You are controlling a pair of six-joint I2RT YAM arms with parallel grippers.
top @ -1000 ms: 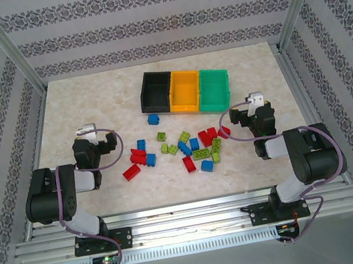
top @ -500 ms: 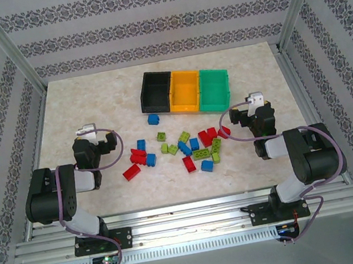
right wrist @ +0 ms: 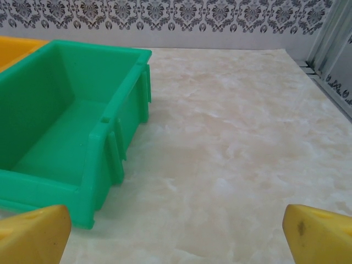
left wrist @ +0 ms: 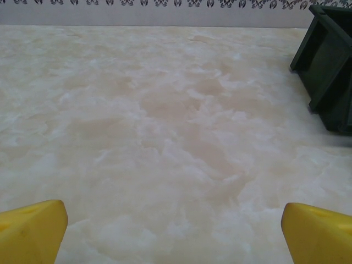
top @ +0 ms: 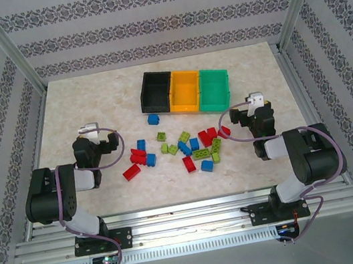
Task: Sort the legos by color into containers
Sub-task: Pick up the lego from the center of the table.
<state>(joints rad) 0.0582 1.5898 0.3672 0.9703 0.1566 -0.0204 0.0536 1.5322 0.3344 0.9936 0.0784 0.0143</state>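
Note:
Several red, blue and lime green legos lie scattered on the marble table in front of three joined bins: black, yellow-orange and green. One blue lego sits just before the black bin. My left gripper rests low at the left, open, its yellow fingertips wide apart over bare table. My right gripper rests at the right, open, with the green bin ahead to its left. All three bins look empty.
Patterned walls and metal frame posts enclose the table. The black bin's corner appears at the right of the left wrist view. Bare marble stretches across the left and far right of the table.

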